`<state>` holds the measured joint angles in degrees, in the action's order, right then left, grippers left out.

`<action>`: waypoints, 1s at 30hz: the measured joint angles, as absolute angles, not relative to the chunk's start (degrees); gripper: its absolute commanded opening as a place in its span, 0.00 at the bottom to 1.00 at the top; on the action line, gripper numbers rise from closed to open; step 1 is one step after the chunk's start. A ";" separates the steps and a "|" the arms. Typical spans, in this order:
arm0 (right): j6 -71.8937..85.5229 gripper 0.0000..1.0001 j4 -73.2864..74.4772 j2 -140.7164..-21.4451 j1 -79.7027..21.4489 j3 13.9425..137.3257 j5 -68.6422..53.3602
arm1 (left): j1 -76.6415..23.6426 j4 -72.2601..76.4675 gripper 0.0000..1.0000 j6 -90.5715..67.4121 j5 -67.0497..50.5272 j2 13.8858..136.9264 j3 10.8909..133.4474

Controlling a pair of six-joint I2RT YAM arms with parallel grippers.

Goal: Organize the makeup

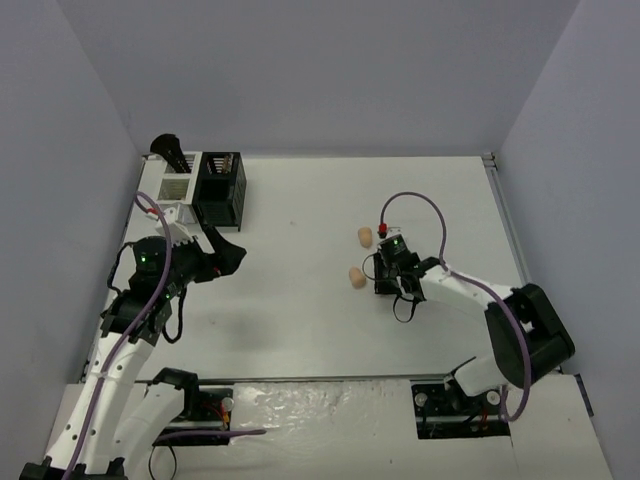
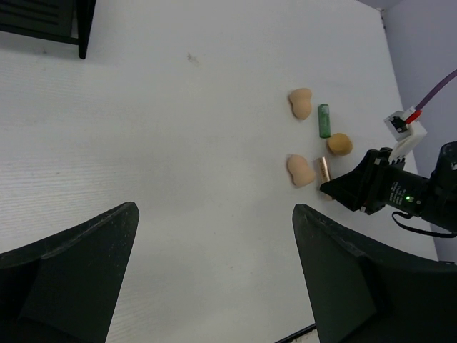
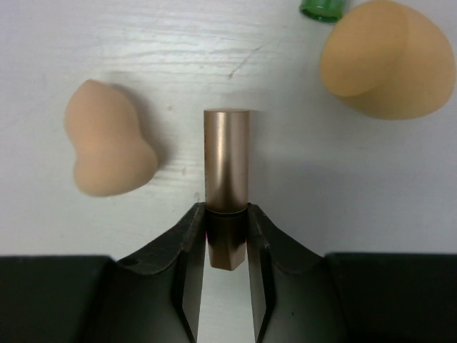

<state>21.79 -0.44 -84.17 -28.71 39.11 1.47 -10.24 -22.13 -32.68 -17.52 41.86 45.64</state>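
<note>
Rose-gold tube (image 3: 227,161), lying flat on the white table (image 3: 143,43) and pointing straight out from the right claw (image 3: 227,214), whose two fingertips press against its darker near end. Body: a rigid, smooth metallic cylinder, probably light. Its round, glossy wall is likely to roll or slip under a weak pinch, so a hold nearer mid-length, across the diameter, would seem steadier than the present end grip. Left of the claw, just beside the tube but apart from it: peach waisted sponge (image 3: 107,146), soft and compressible. Ahead and to the right of the claw: rounder sponge (image 3: 389,57), with a green tube (image 3: 325,7) just beside it at the frame edge. Left claw (image 2: 214,211), well apart: fingers spread wide, nothing between them.
</note>
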 measured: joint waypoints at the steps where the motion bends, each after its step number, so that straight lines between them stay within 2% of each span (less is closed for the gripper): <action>1: 21.54 0.00 -0.03 -82.55 -29.53 39.01 1.49 | -10.57 -21.66 0.87 -33.35 -18.10 41.94 45.99; 7: 20.10 0.00 -0.90 -67.49 -39.30 38.70 3.15 | -13.99 -19.68 0.87 -36.28 -20.65 43.96 48.93; 13: 18.97 0.00 -12.68 -54.17 -43.57 35.41 -0.15 | -23.10 -15.58 0.88 -38.27 -19.04 48.00 50.29; 22: 17.07 0.00 -26.81 -59.70 -47.67 34.59 -6.72 | -37.51 -9.31 0.86 -38.74 -12.02 58.27 55.62; 30: 16.33 0.00 -32.22 -63.55 -48.80 34.62 -8.41 | -40.96 -5.54 0.72 -37.95 -7.24 66.08 58.79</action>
<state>16.33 -32.22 -63.55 -48.80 34.62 -8.41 -40.96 -5.54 -37.95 -7.24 66.08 58.79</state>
